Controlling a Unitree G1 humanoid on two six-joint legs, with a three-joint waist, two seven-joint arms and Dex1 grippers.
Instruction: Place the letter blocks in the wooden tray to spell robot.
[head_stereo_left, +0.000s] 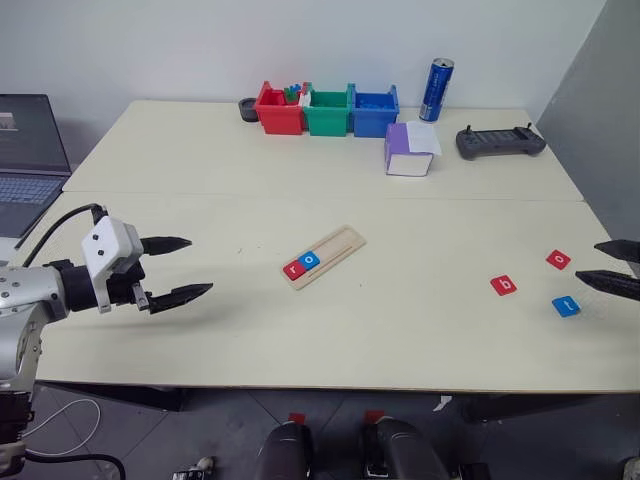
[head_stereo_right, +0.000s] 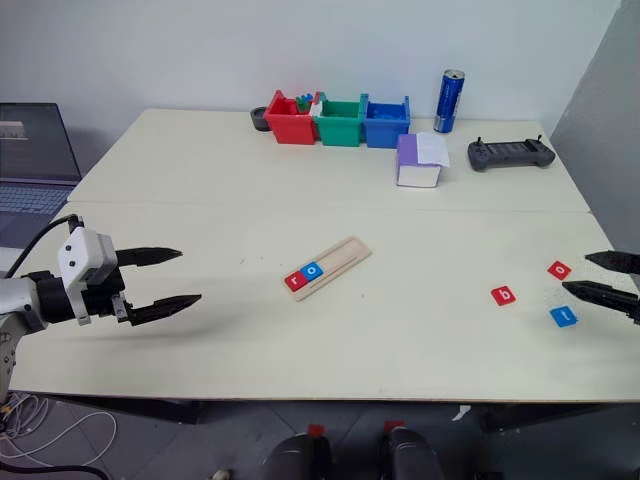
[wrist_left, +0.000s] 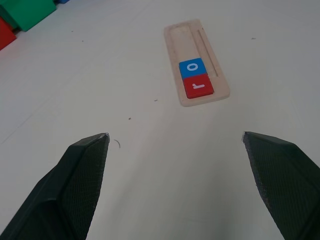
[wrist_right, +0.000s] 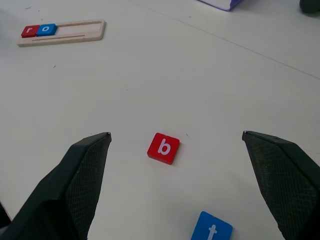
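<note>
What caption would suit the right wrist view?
Open right tool over red b, blue t beside it.

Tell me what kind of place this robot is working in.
Most likely a robotics lab or office test space: a plain pale table against a bare wall, an open laptop at its edge, a handheld controller and sorting bins at the back.

You have lots of bare tabletop (head_stereo_left: 200, 215) around the wooden tray (head_stereo_left: 324, 256). The bins (head_stereo_left: 327, 110), box (head_stereo_left: 410, 149) and can (head_stereo_left: 436, 90) stand far back.
</note>
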